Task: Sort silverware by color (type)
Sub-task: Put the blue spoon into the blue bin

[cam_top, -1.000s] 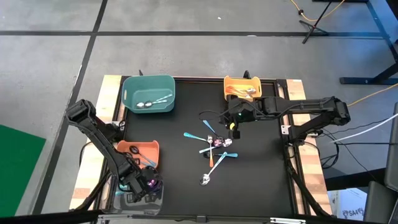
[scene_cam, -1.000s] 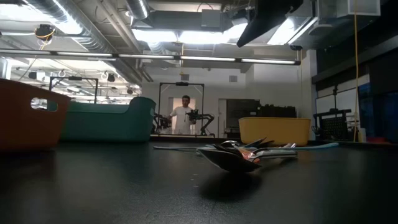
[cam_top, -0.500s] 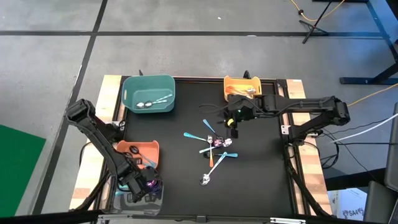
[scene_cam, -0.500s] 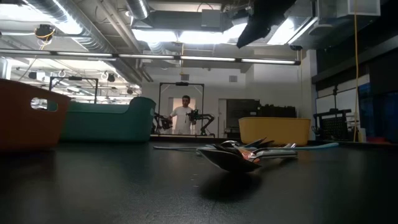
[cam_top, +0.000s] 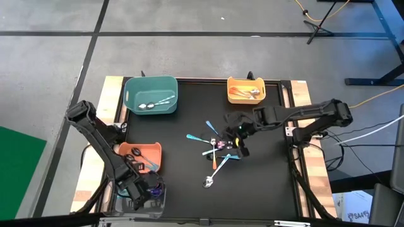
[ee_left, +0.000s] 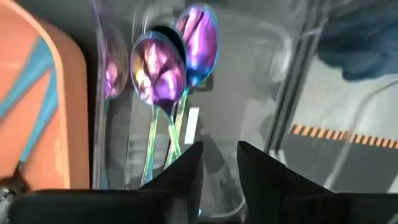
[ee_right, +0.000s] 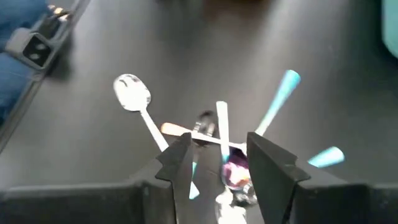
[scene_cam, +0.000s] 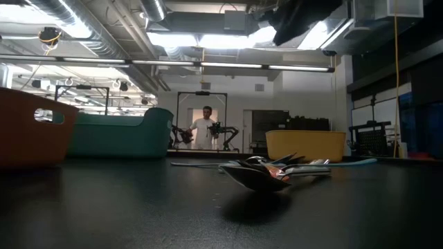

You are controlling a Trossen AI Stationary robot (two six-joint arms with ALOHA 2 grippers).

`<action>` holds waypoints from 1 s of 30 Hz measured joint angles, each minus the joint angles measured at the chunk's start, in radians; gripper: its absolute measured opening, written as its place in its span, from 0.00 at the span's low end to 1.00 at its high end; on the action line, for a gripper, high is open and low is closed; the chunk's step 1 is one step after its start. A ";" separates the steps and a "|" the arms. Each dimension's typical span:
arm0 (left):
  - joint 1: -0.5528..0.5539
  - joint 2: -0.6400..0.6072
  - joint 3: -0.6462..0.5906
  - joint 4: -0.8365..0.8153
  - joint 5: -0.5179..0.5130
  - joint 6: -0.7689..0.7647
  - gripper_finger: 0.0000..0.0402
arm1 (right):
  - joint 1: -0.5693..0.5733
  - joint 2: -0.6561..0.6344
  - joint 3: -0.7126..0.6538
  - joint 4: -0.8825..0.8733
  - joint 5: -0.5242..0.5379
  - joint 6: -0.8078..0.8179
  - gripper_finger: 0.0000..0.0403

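Several loose spoons lie crossed in a pile mid-table: teal handles, a copper one, a purple-rainbow one and a silver spoon nearest the near edge. The low view shows this pile flat on the mat. My right gripper hovers open just right of the pile; in the right wrist view, the right gripper stands above the purple spoon bowl. My left gripper is open over the clear bin. Two purple-rainbow spoons lie in the clear bin in front of the left gripper.
A teal bin at the far left holds silver spoons. A yellow bin at the far edge holds copper ones. An orange bin beside the clear bin holds teal spoons. A person stands far off in the room.
My right gripper has moved from beside the yellow bin toward the table's near edge and now hangs by the spoon pile. The spoons on the mat have not moved.
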 joint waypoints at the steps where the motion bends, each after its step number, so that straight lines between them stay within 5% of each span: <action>1: -0.003 0.000 0.018 -0.012 -0.012 0.000 0.23 | 0.016 0.000 0.000 0.005 0.006 -0.003 0.34; 16: 0.024 0.000 0.193 -0.047 -0.260 0.004 0.23 | 0.156 0.005 0.000 0.019 0.079 0.041 0.34; 30: 0.128 0.000 0.206 -0.032 -0.405 0.185 0.23 | 0.184 0.046 0.000 0.013 0.081 0.097 0.34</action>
